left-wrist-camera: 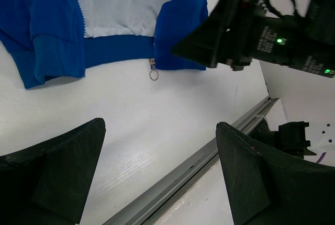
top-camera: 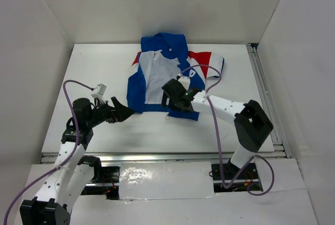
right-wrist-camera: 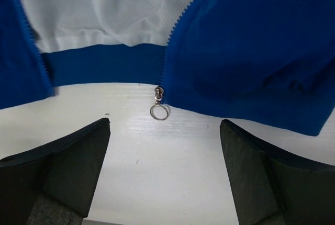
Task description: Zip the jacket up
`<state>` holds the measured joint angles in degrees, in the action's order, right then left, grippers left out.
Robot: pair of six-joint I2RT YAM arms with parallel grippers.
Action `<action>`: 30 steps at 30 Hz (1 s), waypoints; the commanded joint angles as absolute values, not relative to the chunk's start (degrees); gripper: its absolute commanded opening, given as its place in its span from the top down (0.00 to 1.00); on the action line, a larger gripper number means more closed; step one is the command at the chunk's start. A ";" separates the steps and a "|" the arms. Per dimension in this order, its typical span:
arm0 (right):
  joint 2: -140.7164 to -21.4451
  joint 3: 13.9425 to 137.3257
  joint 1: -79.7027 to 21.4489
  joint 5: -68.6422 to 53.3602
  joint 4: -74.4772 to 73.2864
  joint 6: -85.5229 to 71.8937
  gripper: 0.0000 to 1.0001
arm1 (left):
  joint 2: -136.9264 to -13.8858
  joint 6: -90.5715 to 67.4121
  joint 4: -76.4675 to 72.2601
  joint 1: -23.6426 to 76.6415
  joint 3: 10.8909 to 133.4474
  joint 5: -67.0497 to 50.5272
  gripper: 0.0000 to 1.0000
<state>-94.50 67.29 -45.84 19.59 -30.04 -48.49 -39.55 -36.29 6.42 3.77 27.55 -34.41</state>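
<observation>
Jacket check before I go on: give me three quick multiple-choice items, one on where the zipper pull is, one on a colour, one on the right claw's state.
1. Where is the zipper pull?
A. at the bottom hem
B. at the top of the zip
C. halfway up

2. What colour is the lining showing inside the jacket?
A. red
B. white
C. black

3. What state is the right claw in?
A. shut on the pull
B. open, holding nothing
C. shut on the fabric

Answers:
1. A, the ring hangs just below the hem onto the table.
2. B, pale white fabric lies between the blue front panels.
3. B, its fingers stand wide apart, short of the ring.
</observation>
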 commanded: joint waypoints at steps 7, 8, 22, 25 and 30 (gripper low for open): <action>-104.84 74.18 -44.74 18.37 -34.89 -52.99 0.15 | -39.20 -36.47 6.41 4.22 28.56 -34.37 0.01; -105.46 74.44 -44.04 17.85 -34.89 -53.09 0.16 | -39.20 -36.47 6.50 4.13 28.65 -34.19 0.01; -112.06 76.81 -42.10 17.49 -33.75 -54.14 0.26 | -40.52 -36.91 6.94 4.13 28.92 -33.05 0.01; -113.12 77.26 -42.01 18.98 -34.89 -55.10 0.31 | -41.04 -36.91 7.03 4.22 29.18 -32.96 0.01; -110.57 74.01 -42.10 17.93 -31.73 -54.84 0.31 | -41.22 -36.65 6.59 4.13 29.00 -33.66 0.01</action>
<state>-111.61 75.68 -42.06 17.28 -32.99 -54.11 -41.28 -36.38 7.73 3.97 27.55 -33.04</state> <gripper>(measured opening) 0.687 0.993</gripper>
